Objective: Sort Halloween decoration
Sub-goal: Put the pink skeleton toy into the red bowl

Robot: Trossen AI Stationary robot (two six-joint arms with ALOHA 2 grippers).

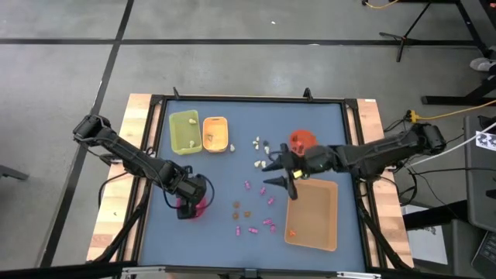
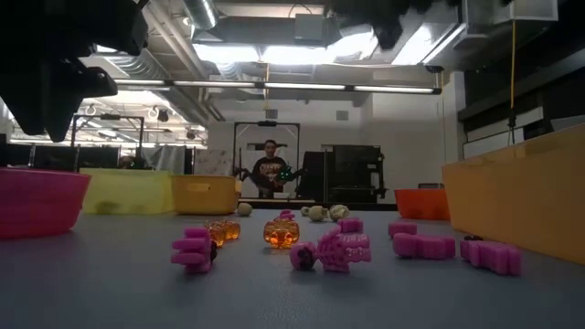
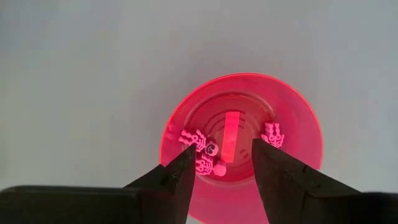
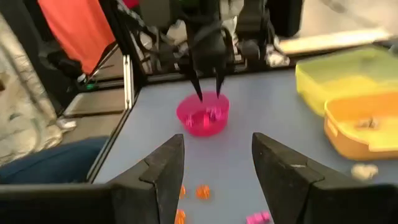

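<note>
Hovering over pink bowl (image 3: 298,124), left hand (image 3: 221,163) spread, empty; pink trinkets (image 3: 202,149) inside.

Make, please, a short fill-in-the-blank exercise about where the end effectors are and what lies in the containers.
1. The left end effector is open directly above the ____ bowl.
2. The trinkets inside that bowl are ____ in colour.
3. The right end effector is open beside the ____ tray, and nothing is between its fingers.
4. The green tray stands touching the ____ tray.

Missing words: pink; magenta-pink; tan; orange
</note>
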